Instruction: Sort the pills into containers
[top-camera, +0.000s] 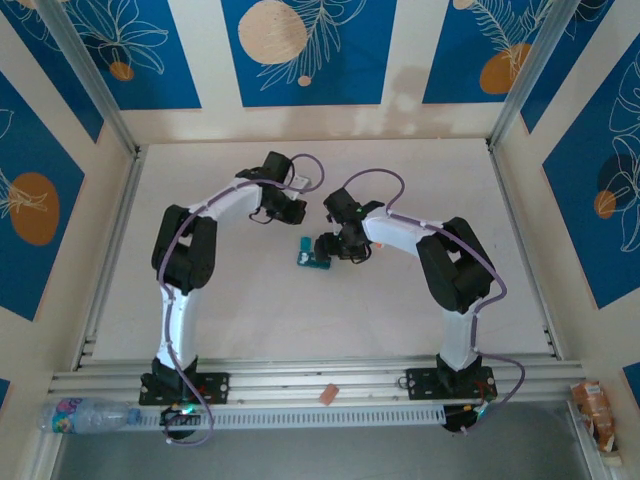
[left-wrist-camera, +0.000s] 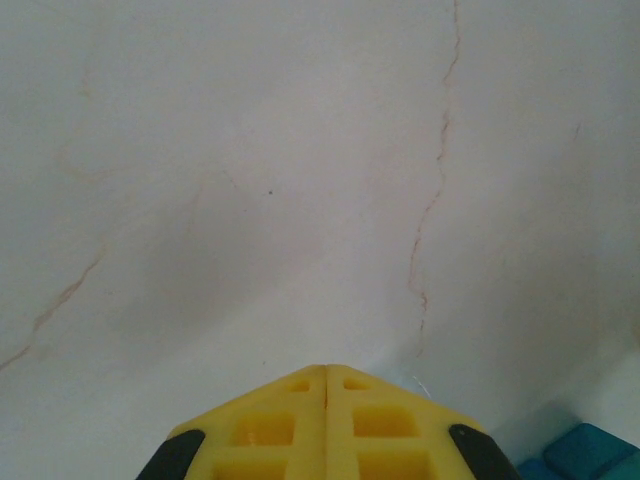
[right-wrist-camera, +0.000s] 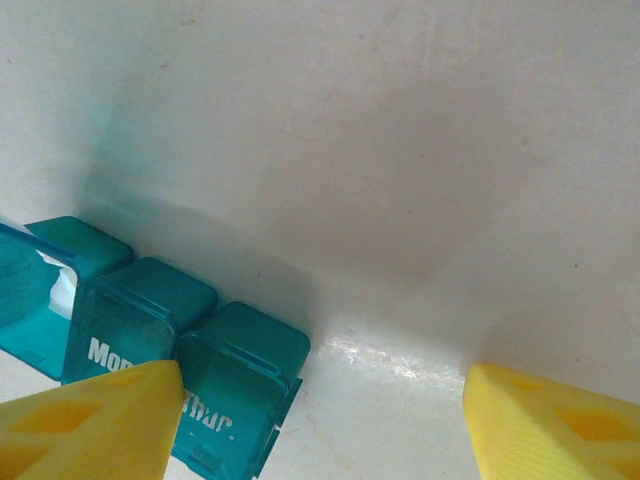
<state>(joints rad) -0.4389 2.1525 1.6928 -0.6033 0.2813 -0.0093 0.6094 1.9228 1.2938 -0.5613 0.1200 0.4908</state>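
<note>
My left claw (left-wrist-camera: 327, 372) is pressed shut, its yellow pads meeting with nothing between them, over bare tabletop (left-wrist-camera: 250, 200). A corner of the teal containers (left-wrist-camera: 590, 450) peeks in just beside it. My right claw (right-wrist-camera: 320, 400) stands open: one finger (right-wrist-camera: 90, 420) overlaps the near edge of the containers, the other sits well clear. The containers lie mid-tabletop between my two arms. Along the near rail lie a water bottle (top-camera: 85, 413), a small orange piece (top-camera: 327, 394) and a packet (top-camera: 597, 410).
</note>
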